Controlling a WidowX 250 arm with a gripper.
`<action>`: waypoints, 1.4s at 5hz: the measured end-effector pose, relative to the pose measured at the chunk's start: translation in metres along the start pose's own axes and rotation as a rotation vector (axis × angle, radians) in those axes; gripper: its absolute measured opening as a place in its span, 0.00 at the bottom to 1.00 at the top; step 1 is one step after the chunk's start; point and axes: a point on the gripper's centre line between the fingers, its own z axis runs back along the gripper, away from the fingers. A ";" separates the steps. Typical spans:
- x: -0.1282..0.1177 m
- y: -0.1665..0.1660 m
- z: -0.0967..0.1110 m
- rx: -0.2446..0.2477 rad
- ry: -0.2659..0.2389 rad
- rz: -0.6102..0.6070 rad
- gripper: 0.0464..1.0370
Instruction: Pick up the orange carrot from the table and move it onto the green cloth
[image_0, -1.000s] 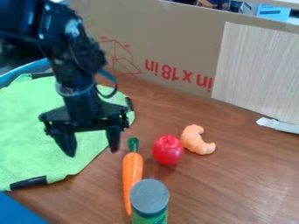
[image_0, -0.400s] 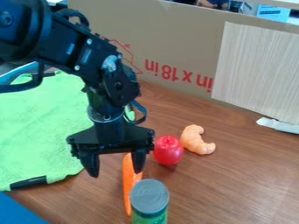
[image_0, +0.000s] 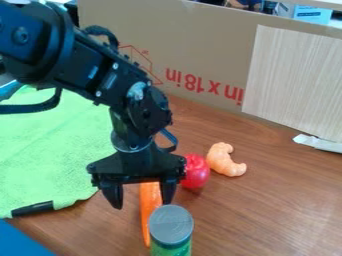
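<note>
The orange carrot (image_0: 150, 197) is lying on the desk (image_0: 254, 220), and your gripper (image_0: 141, 205) is hanging open above it, its two fingers standing well apart and holding nothing. Since the earlier frames, you are seeing the arm (image_0: 80, 65) carrying it rightward and lower in the view, from over the edge of the green cloth (image_0: 53, 150) to over the carrot, so the carrot is now showing between the fingers; the things on the desk are staying put. That shift is hiding the carrot's green top from you and covering the left edge of the red fruit (image_0: 198, 172), beside which the orange crescent-shaped piece (image_0: 226, 161) is lying in full view. Toward you, the grey-lidded can (image_0: 171, 225) is overlapping the carrot's lower part, and the bottom edge is cutting off its green body. You cannot be sure how high the fingertips are hovering, or whether they are touching anything.
</note>
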 end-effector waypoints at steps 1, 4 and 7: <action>-0.007 -0.003 -0.012 0.014 -0.023 -0.013 0.96; -0.006 -0.011 -0.030 0.035 -0.051 0.008 0.64; 0.032 -0.014 0.005 -0.008 0.038 0.119 0.45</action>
